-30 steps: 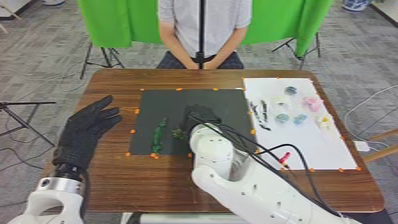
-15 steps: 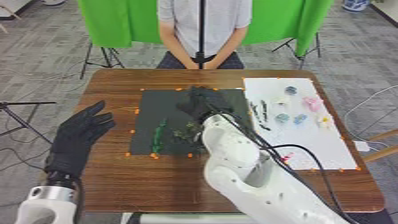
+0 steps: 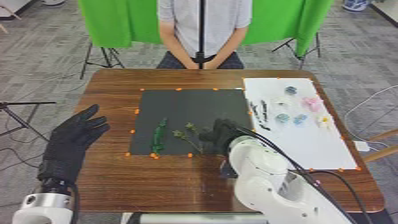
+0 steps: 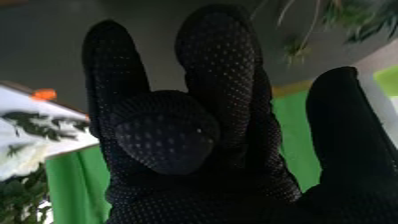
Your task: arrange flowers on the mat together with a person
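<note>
Working over the brown desk [image 3: 107,172], main risk judged to be disturbance of stems already laid out. White right arm [image 3: 259,187] slants in low beside the layout, black cables [image 3: 307,171] along it; a sideways sweep could drag cable or forearm over the white sheet [image 3: 306,150] and scatter its stock. Dark mat [image 3: 182,107] carries a long green stem [image 3: 160,136] toward its left side and a branching green sprig [image 3: 188,136] near its lower middle. Left hand [image 3: 73,142], beside the mat on the robot's left: fingers loosely extended, holding nothing. Little concern while it waits; a careless swing inward would meet the long stem first. Right hand [image 3: 227,131] is over the mat's right part, just beside the sprig; fingers mostly curled, nothing seen in their hold. Its height above the mat cannot be told, so a low pass to the left might snag the sprig and turn it. Dark leafy sprigs [image 3: 264,111] lie thin and flat near the sheet's mat-side edge: a pinch could close above them, or take both, as they lie close together. Pink flower [image 3: 313,103] and blue flower [image 3: 290,90] look soft; too firm a squeeze may crush petals.
</note>
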Robot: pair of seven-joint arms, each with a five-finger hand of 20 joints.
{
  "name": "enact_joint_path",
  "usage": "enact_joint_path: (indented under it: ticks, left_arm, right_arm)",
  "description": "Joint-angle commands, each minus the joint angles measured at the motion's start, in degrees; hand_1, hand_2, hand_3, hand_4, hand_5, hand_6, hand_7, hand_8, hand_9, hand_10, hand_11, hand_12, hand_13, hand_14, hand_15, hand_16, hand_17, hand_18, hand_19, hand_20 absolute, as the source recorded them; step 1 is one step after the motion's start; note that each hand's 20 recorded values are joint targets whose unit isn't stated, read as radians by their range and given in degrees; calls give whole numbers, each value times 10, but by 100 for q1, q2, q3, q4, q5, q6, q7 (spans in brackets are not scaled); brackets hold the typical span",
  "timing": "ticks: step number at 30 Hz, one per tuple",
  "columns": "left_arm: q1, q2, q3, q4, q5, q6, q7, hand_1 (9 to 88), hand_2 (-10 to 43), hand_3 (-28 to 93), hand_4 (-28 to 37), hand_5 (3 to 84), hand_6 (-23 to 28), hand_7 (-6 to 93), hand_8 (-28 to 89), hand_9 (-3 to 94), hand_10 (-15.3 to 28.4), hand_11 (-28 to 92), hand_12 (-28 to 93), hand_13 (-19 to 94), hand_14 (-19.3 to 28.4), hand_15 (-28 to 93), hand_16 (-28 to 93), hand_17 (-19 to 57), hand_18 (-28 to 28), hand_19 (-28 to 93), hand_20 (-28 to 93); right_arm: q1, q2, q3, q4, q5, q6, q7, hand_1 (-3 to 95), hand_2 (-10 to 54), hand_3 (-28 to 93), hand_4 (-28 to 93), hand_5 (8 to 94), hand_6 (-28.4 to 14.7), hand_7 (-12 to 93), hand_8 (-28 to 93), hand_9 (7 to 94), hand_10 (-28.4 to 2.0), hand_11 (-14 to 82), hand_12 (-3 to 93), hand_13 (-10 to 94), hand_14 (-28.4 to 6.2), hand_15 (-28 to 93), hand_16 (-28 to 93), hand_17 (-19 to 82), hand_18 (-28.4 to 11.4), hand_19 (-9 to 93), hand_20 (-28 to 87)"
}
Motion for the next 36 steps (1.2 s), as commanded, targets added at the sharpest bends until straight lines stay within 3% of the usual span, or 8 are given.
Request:
enact_joint_path:
  ticks: [1, 14, 23, 30, 33, 36]
  left_arm:
    - [14, -60, 39, 11, 8, 29, -70, 230, 73, 796, -282, 393, 103, 148, -103, 357, 211, 314, 82, 233, 268, 565, -136, -91, 210, 530, 56]
    - [-139, -151, 51, 68, 85, -85, -289, 230, 74, 795, -282, 394, 104, 149, -104, 358, 212, 315, 80, 234, 269, 566, -136, -90, 210, 530, 56]
    - [-134, -169, 42, 76, 92, -91, -299, 230, 74, 796, -283, 394, 104, 148, -104, 358, 212, 315, 81, 235, 269, 568, -137, -90, 210, 531, 56]
    - [105, -128, -77, 28, 19, -12, -110, 230, 74, 797, -282, 394, 104, 149, -104, 359, 212, 314, 81, 235, 270, 568, -137, -90, 210, 531, 56]
    - [164, -87, -72, 23, -64, 39, 34, 230, 74, 797, -282, 395, 104, 149, -104, 359, 212, 314, 81, 235, 270, 568, -137, -90, 210, 531, 56]
    - [165, -96, -99, 53, -60, -5, 98, 230, 73, 796, -282, 394, 104, 148, -104, 359, 212, 316, 81, 235, 270, 568, -137, -90, 210, 531, 56]
  right_arm:
    - [107, -141, -214, 58, 105, -88, -132, 287, 113, 491, -163, 831, -39, 115, -112, 937, -125, 424, 137, 937, -58, 649, 139, 609, -161, 932, -232]
    - [304, -430, -554, 286, 307, -171, -220, 278, 118, 502, -166, 820, -38, 110, -111, 937, -128, 412, 141, 937, -59, 639, 147, 601, -161, 932, -233]
    - [359, -313, -673, 206, 127, 22, -230, 278, 120, 504, -168, 813, -38, 107, -111, 937, -128, 406, 142, 937, -59, 635, 149, 598, -160, 932, -239]
    - [114, 254, -271, -381, 24, 252, -243, 277, 121, 510, -169, 835, -33, 116, -111, 937, -128, 412, 140, 937, -58, 639, 148, 603, -161, 932, -239]
    - [-80, 509, 69, -608, -1, 500, -292, 274, 122, 516, -168, 834, -33, 115, -112, 937, -129, 413, 140, 937, -61, 640, 147, 603, -160, 932, -241]
    - [-444, 691, 633, -792, 224, 1015, -497, 273, 122, 520, -168, 832, -34, 116, -111, 937, -132, 406, 140, 937, -65, 632, 147, 590, -166, 932, -240]
